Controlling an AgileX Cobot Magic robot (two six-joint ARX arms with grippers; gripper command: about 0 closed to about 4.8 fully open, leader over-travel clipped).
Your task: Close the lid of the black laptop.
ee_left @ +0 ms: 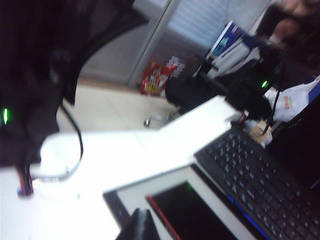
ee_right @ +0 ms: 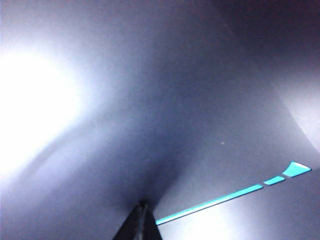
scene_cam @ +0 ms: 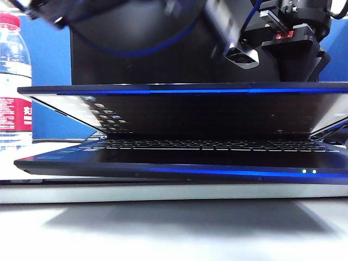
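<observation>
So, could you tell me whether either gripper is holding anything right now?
Neither holds anything. The right gripper is shut, its tips against the lid's outer shell, pushing rather than gripping. The left gripper is up above the laptop.

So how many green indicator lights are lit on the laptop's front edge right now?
2: two green LED dots sit side by side near the right end of the black laptop front edge in the exterior view. None elsewhere visible.

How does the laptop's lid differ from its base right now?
The lid hangs tilted, partly lowered; the base lies flat. The lid's underside shows a dim screen; the base carries a keyboard and two green lights. The right tool touches the lid's shell, not the base. Both are black with blue-lit edges.
</observation>
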